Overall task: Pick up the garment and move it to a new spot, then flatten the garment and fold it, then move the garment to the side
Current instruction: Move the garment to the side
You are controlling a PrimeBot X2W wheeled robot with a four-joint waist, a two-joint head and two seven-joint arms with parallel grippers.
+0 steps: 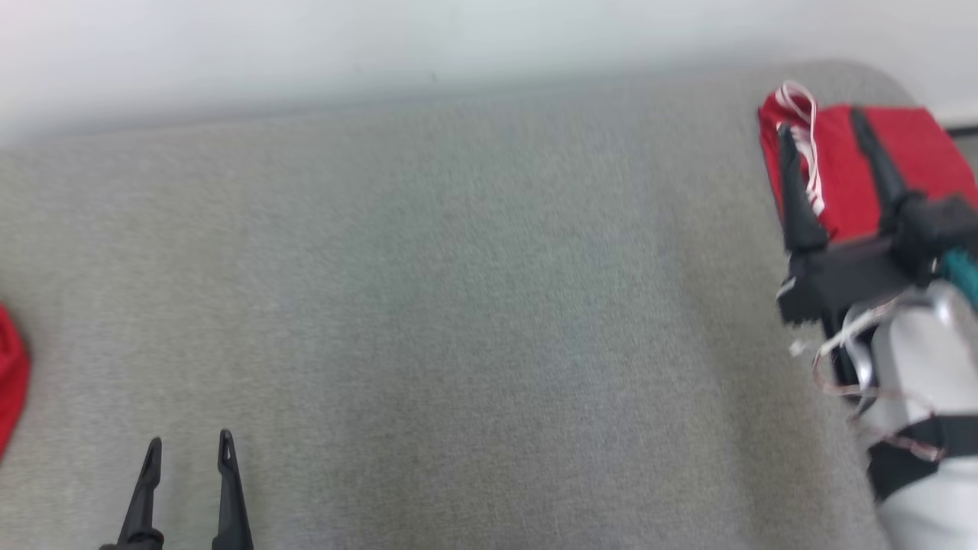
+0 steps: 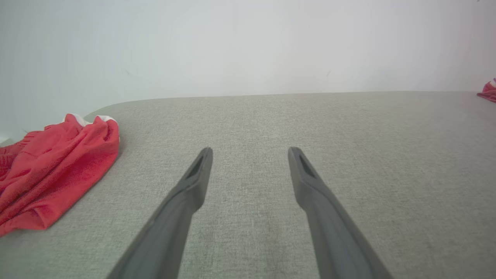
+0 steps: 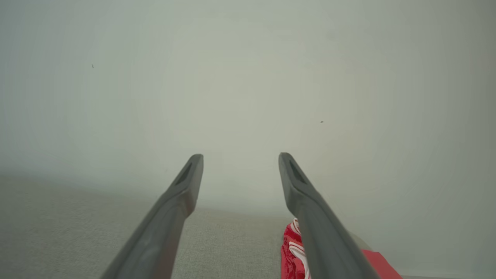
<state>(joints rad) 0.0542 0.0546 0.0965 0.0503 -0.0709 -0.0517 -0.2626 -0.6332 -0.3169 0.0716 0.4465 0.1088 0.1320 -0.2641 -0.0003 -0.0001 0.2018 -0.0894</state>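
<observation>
Head view puts the crumpled red garment (image 1: 11,382) at the left edge of the grey table (image 1: 458,267), left of the left gripper (image 1: 190,441), which is nearer, jaws apart and empty. At the table's far right corner the right gripper (image 1: 821,122), also spread, hovers above a folded red garment (image 1: 924,153).

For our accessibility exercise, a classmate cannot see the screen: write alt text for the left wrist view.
The left hand, open and empty, points its two dark fingers across a grey fabric surface. A crumpled red garment lies on the surface to the left, and a white wall rises behind.
</observation>
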